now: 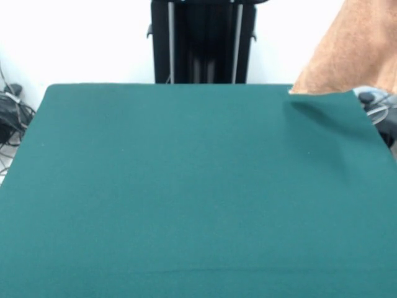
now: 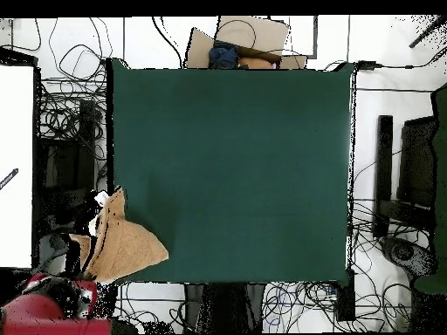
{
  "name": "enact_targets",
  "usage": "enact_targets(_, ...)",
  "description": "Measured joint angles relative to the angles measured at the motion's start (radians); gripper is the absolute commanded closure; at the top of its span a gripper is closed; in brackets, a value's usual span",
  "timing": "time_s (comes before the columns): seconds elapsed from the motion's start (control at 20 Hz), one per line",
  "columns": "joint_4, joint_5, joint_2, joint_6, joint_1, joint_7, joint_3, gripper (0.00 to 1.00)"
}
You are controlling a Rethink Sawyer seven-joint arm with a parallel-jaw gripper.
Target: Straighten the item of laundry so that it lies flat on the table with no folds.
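The orange-tan towel [image 1: 350,49] hangs bunched in the air over the table's far right corner in the front view. Its lower edge is just above the dark green table [image 1: 186,186] and casts a shadow there. In the overhead view the towel [image 2: 127,247] lies crumpled over the table's [image 2: 236,166] bottom left corner, partly past the edge. The red arm [image 2: 44,310] reaches in from the bottom left. My gripper [image 2: 98,208] seems to be at the towel's top end, but it is too unclear to read. No tags show.
The black pedestal [image 1: 203,40] stands behind the table's far edge. Tangled cables [image 2: 74,113] lie on the floor around the table. A cardboard box with clothes [image 2: 240,48] sits beyond one edge, black equipment [image 2: 410,174] beside another, and a white panel [image 2: 16,166] at the left.
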Motion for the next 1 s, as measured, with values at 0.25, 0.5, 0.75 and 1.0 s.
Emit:
enact_targets(0.25, 0.035, 0.036, 0.0, -0.038, -0.041, 0.0, 0.022, 1.0)
enact_targets(0.5, 0.094, 0.081, -0.008, -0.095, -0.08, 0.0, 0.058, 1.0)
enact_targets(0.75, 0.166, 0.135, -0.01, -0.168, -0.152, -0.001, 0.117, 1.0)
enact_targets(1.0, 0.21, 0.179, -0.004, -0.229, -0.245, -0.029, 0.189, 1.0)
